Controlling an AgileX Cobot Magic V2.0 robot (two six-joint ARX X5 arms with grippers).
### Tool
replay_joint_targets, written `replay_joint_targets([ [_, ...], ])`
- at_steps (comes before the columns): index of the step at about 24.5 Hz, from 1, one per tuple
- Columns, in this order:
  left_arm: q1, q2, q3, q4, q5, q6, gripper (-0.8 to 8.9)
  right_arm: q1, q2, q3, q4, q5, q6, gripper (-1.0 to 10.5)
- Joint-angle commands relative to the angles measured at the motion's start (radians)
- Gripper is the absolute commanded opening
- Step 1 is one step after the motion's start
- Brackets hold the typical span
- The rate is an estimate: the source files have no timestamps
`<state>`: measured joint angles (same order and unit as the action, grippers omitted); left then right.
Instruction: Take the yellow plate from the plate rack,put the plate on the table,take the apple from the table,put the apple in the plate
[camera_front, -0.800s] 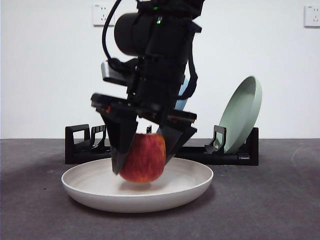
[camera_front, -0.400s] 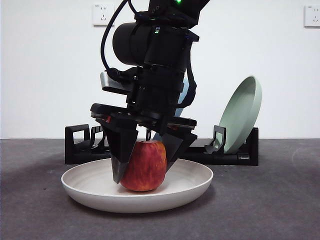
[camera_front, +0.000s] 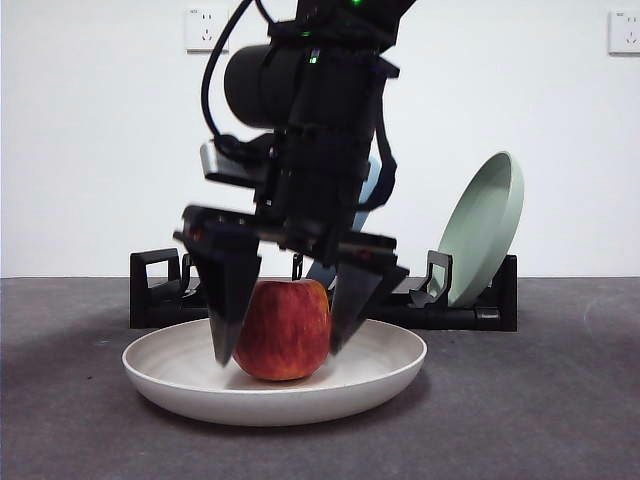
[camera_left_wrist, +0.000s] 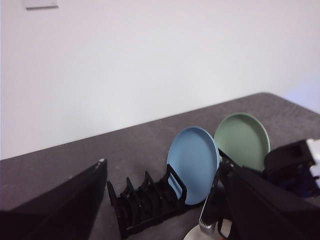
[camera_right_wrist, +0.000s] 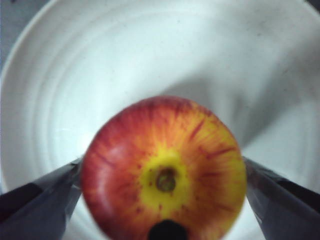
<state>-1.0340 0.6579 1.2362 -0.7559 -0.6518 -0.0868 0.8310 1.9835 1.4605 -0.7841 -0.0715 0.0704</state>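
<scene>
The apple (camera_front: 286, 329) sits in the middle of the plate (camera_front: 385, 372), and the plate lies flat on the bench (camera_front: 540, 400) in front of the rack (camera_front: 160, 290). The right hand (camera_front: 283, 335) hangs straight over the fruit with its jaws spread, one on each side. In the front view a sliver of daylight shows on the left side; on the other side I cannot tell touching from just clear. From the right wrist the apple (camera_right_wrist: 164, 167) fills the space between the jaws, stem end up, plate (camera_right_wrist: 75, 75) all round it.

So the fruit is directly below the hand, and I judge the way out is straight up.

The left hand (camera_left_wrist: 160, 200) waits well off, jaws apart and holding nothing, looking across at the rack (camera_left_wrist: 145, 205), which holds a blue plate (camera_left_wrist: 192, 165) and a green plate (camera_left_wrist: 242, 140).
</scene>
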Motion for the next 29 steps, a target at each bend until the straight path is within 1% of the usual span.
replay_joint_targets([
  [1,0.002,0.028,-0.003,0.002,-0.002,0.009,3.76,0.002,-0.074,0.01,-0.004,0.0,-0.001,5.1],
  [6,0.002,0.103,-0.003,0.003,-0.002,0.01,3.74,-0.014,-0.21,0.01,-0.008,0.009,-0.001,5.0],
  [10,0.002,0.184,-0.003,0.003,-0.001,0.019,3.73,-0.037,-0.341,0.01,-0.013,0.057,-0.002,5.0],
  [13,0.003,0.253,-0.003,0.004,0.001,0.053,3.6,-0.063,-0.435,0.01,-0.014,0.087,-0.01,4.9],
  [14,0.004,0.274,-0.003,0.005,0.005,0.069,3.17,-0.072,-0.462,0.01,-0.016,0.096,-0.013,4.6],
  [15,0.005,0.297,-0.003,0.005,0.007,0.088,2.47,-0.084,-0.492,0.01,-0.021,0.108,-0.017,4.0],
  [17,0.01,0.338,-0.003,0.006,0.023,0.121,1.03,-0.106,-0.543,0.01,-0.034,0.123,-0.03,2.6],
  [18,0.015,0.358,-0.003,0.008,0.039,0.141,0.3,-0.117,-0.567,0.01,-0.041,0.135,-0.039,1.7],
  [19,0.022,0.377,-0.003,0.008,0.061,0.149,-0.22,-0.13,-0.587,0.01,-0.05,0.145,-0.047,0.9],
  [20,0.037,0.402,-0.003,0.013,0.097,0.164,-0.09,-0.152,-0.618,0.01,-0.071,0.158,-0.049,-0.1],
  [23,0.136,0.45,-0.003,0.014,0.252,0.204,-0.09,-0.227,-0.673,0.009,-0.132,0.15,-0.065,-0.2],
  [27,0.361,0.459,-0.006,0.015,0.457,0.208,-0.09,-0.303,-0.717,-0.021,-0.15,0.145,-0.073,-0.2],
  [28,0.421,0.457,-0.006,0.013,0.507,0.208,-0.09,-0.317,-0.728,-0.041,-0.134,0.121,-0.075,-0.2],
  [29,0.481,0.455,-0.006,0.014,0.562,0.208,-0.09,-0.329,-0.742,-0.069,-0.108,0.078,-0.078,-0.2],
])
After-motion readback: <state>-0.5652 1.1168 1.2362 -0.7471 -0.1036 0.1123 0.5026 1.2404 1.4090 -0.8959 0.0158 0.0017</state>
